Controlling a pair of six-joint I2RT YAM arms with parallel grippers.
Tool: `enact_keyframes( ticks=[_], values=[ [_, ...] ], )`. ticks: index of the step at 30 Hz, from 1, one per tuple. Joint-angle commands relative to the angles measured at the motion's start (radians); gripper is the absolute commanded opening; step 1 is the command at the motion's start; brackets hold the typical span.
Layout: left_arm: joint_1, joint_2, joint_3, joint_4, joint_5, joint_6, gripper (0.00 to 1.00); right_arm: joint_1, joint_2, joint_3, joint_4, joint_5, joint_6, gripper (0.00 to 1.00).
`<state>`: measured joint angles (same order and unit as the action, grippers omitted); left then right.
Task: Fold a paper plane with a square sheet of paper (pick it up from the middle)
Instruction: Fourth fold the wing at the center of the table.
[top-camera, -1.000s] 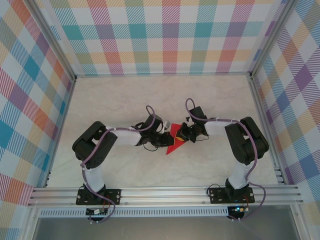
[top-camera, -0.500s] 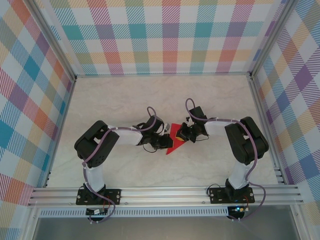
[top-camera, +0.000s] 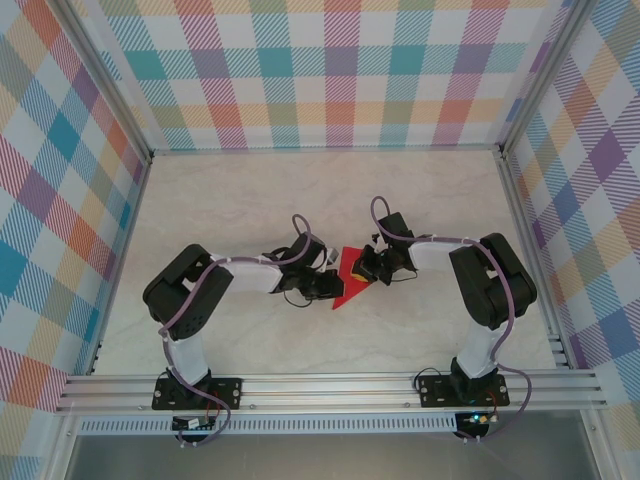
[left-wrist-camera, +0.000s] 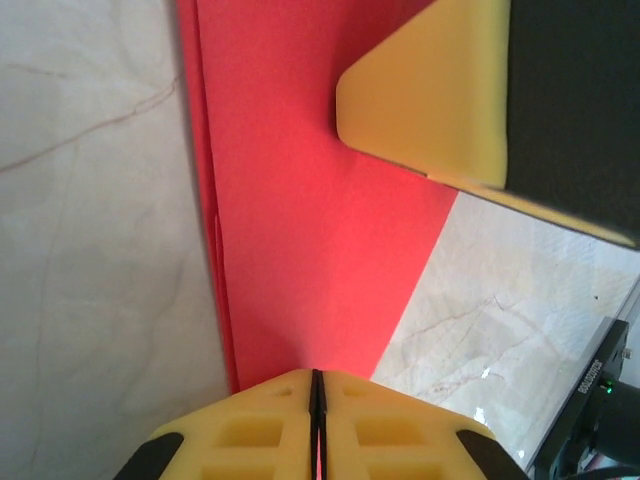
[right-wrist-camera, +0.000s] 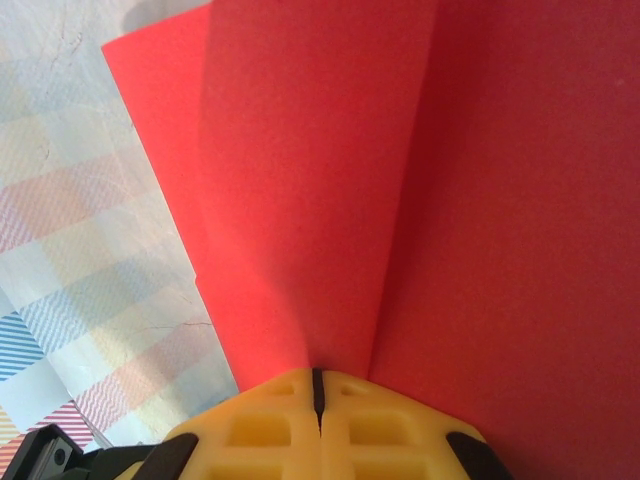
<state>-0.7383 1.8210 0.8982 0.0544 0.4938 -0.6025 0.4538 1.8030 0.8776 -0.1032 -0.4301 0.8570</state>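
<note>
Red paper: thin, matte, bright red, partly folded. From the top camera it reads as a narrow triangular wedge lying at the middle of the table, between the two grippers. Left wrist view: layered long edges stacked along its left side, straight cut edge on the right. Right wrist view: one sharp crease runs up from the fingertips, with the panels either side at different angles.

Left gripper: yellow waffle-moulded fingers slightly apart, at the near edge of the red paper. Right gripper: the same yellow fingers, pressed together and nipping the red paper at the foot of the crease. One of its fingers shows in the left wrist view as a smooth rounded yellow pad on a black body, over the paper's far side.

Table: pale marble-look surface with thin brown veins, glossy. Plaid walls in pastel checks. Ribbed aluminium rail at the near edge. Purple cable loops over the left arm.

Black part with a green light and white lettering, too small to read.
</note>
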Motion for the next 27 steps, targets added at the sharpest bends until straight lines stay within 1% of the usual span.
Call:
enact_keyframes(
  ticks=[1,8,16,21,27],
  values=[
    [-0.013,-0.047,-0.031,-0.028,0.039,-0.011,0.11,0.006,0.092,-0.038,-0.104,0.160,0.016,0.04],
    [-0.027,-0.047,-0.031,-0.013,0.059,-0.011,0.12,0.006,0.098,-0.040,-0.102,0.160,0.017,0.04],
    [-0.034,-0.027,-0.018,-0.086,-0.010,0.019,0.12,0.006,0.105,-0.037,-0.104,0.162,0.017,0.04],
    [-0.037,-0.025,-0.022,-0.105,-0.023,0.026,0.11,0.006,0.108,-0.035,-0.105,0.163,0.017,0.03],
    [-0.041,-0.017,-0.029,-0.111,-0.010,0.026,0.11,0.006,0.110,-0.034,-0.108,0.168,0.020,0.03]
  ],
)
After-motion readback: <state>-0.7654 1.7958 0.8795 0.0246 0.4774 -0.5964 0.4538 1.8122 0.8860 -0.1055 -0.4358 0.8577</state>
